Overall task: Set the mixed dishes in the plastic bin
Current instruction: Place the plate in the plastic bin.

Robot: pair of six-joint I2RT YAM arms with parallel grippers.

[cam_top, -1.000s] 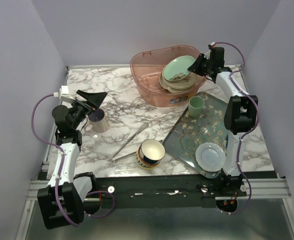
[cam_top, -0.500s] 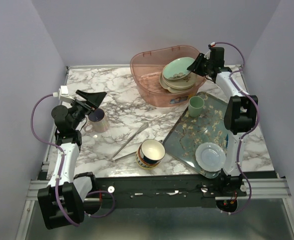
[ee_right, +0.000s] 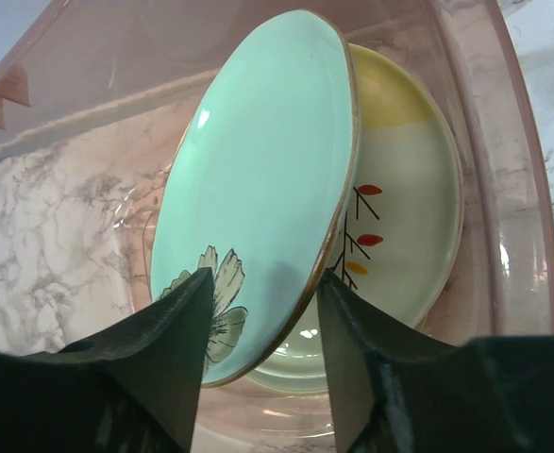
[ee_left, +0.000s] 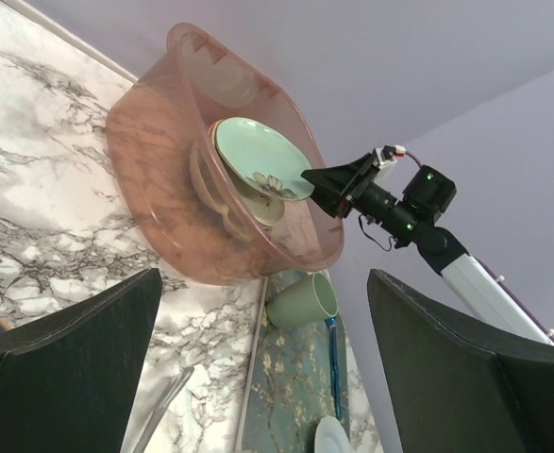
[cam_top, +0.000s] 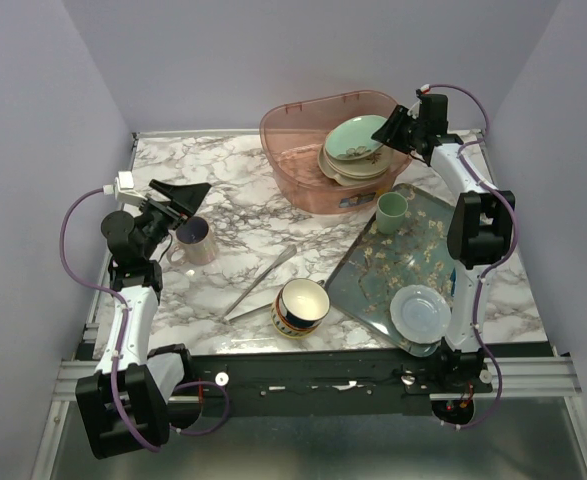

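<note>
From above, the left end effector (cam_top: 198,200) hangs spread wide and empty over the lilac mug (cam_top: 195,242) on the tabletop (cam_top: 243,200). The left wrist view shows the same wide spread. In the right wrist view, the right end effector (ee_right: 264,274) stands partly apart, straddling the rim of the mint-green plate (ee_right: 258,170), which leans inside the plastic bin (ee_right: 512,189). Contact is unclear.

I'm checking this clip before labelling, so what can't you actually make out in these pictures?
1. Right wrist view: whether the right gripper touches the mint-green plate; its own fingers cover the rim there.
2. Top view: how many dishes lie under that plate in the plastic bin; the plate covers them.
3. Top view: the left gripper covers part of the lilac mug.
</note>
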